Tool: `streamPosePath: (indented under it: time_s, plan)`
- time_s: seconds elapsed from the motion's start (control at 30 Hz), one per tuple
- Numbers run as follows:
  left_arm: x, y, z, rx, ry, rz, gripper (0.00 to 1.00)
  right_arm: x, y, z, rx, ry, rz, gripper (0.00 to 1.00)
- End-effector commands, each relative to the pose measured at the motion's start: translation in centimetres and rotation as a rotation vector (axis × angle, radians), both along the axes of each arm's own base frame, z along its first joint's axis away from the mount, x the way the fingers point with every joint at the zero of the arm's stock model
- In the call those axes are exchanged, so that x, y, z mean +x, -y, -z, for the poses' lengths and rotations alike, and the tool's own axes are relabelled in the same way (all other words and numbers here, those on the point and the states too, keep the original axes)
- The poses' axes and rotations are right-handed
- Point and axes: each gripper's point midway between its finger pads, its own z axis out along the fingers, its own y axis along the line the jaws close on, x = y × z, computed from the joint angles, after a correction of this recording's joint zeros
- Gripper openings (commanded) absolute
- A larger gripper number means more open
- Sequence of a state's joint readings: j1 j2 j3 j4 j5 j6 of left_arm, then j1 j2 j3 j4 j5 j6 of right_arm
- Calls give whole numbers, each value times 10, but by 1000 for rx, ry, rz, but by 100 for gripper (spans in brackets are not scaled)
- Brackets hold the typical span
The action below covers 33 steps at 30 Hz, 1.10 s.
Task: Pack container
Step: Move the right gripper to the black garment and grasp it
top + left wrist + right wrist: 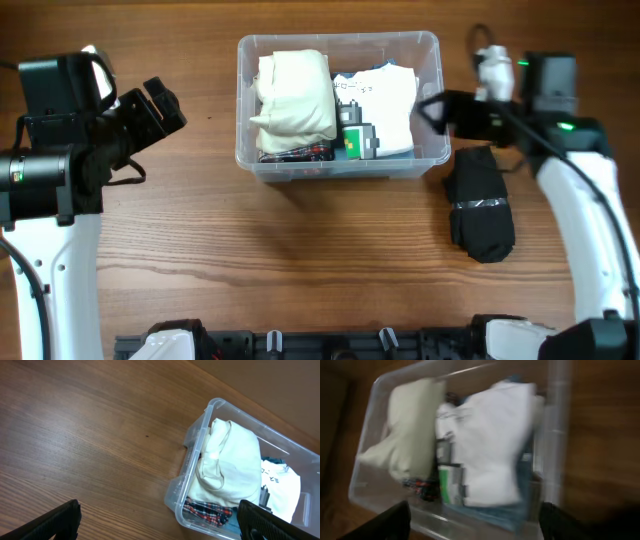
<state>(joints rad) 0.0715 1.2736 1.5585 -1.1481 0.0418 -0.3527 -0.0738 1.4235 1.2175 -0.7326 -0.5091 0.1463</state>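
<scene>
The clear plastic container (430, 60) stands at the table's back centre, and shows in the left wrist view (192, 455) and the right wrist view (555, 435). It holds a cream folded garment (295, 95), a white printed garment (385, 100) and a plaid piece (300, 153). A black folded garment (480, 205) lies on the table right of the container. My left gripper (160, 110) is open and empty, left of the container. My right gripper (440, 110) is open and empty by the container's right wall.
The wooden table (300, 260) stretches in front of the container. Black arm mounts (330, 345) line the near edge. The right wrist view is blurred.
</scene>
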Motion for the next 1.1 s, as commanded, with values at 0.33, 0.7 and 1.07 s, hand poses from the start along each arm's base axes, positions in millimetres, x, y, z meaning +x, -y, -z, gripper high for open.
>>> streamPosePath:
  time_s: [0.33, 0.7, 1.07]
  plan:
    - [0, -3, 0, 13, 2, -5, 100, -93, 128, 134, -19, -495, 473, 100]
    - [0, -3, 0, 13, 2, -5, 100, -117, 84, 196, 150, -454, 401, 26]
    - [0, -3, 0, 13, 2, -5, 100, -71, 45, -7, 407, 75, 171, 4]
